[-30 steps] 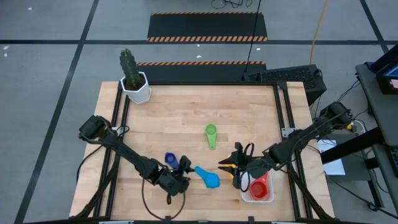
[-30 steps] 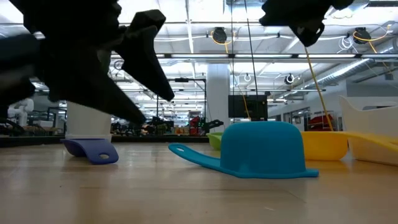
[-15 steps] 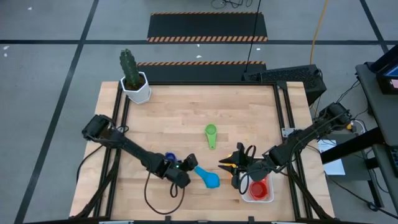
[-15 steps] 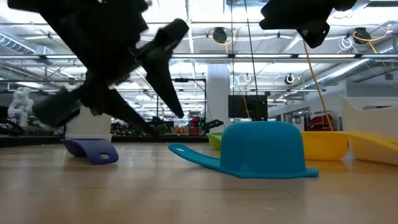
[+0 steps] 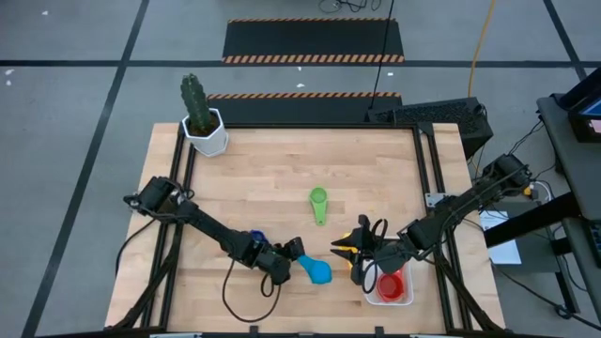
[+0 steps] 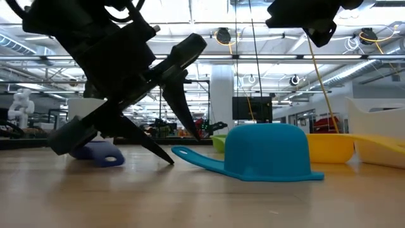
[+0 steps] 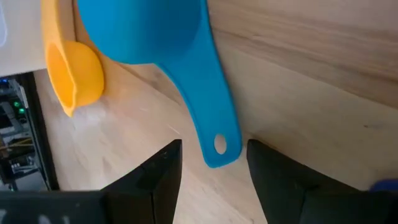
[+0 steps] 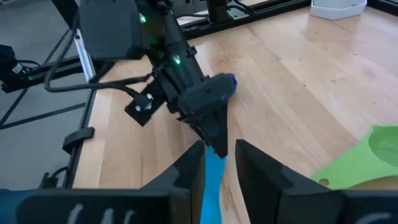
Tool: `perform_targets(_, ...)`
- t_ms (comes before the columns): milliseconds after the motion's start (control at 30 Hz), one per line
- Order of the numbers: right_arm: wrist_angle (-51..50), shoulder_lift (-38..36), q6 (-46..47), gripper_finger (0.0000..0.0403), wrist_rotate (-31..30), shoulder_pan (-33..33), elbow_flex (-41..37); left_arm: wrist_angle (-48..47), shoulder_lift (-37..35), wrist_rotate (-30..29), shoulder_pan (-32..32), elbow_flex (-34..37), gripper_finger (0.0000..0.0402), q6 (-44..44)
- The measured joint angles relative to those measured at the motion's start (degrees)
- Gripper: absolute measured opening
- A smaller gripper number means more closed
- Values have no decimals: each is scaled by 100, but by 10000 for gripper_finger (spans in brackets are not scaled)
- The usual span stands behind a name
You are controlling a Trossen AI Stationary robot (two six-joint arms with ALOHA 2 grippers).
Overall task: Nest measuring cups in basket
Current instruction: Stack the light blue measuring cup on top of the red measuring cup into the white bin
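A light blue measuring cup (image 5: 317,271) lies mouth down on the table, its flat handle (image 7: 217,140) pointing at my left gripper (image 5: 293,252). That gripper is open and tipped low; its fingers (image 7: 163,171) stand on either side of the handle's free end without touching it. A dark blue cup (image 5: 255,239) lies just behind it. My right gripper (image 5: 359,253) is open and hovers above a yellow-orange cup (image 5: 342,249). The green cup (image 5: 319,203) rests on the wood farther back. The white basket (image 5: 408,282) holds the red cup (image 5: 390,284).
A white hexagonal pot with a cactus (image 5: 204,131) stands at the table's far left corner. Black rails run along the left and right table edges. The basket (image 6: 380,136) sits at the near right corner, partly under the right gripper's wrist. Bare wood lies in the table's middle and far part.
My left gripper has moved toward the table's right, past the dark blue cup, and has come down and tipped toward the light blue cup, so that its open fingers now flank the handle's end. The cups and my right arm have kept still.
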State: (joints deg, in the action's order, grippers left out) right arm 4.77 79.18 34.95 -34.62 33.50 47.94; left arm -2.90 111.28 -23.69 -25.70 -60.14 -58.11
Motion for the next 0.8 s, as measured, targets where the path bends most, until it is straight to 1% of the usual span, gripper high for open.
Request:
perform_targets(133,55,-1,-6,82,-19,0,0,13,2,119,80,0,183,-225)
perform_targets(233,64,-2,2,82,-20,0,0,35,2,341,147,0,162,-305)
perform_targets(433,60,-2,-1,82,-28,0,0,12,16,516,166,4,80,-583)
perform_targets(567,60,-2,-57,82,-23,0,0,119,20,669,174,7,20,-446)
perform_targets(600,60,-2,-81,82,-21,0,0,159,19,675,173,7,12,-384)
perform_targets(800,57,-17,-60,82,-12,-2,0,191,-84,703,170,-9,16,119)
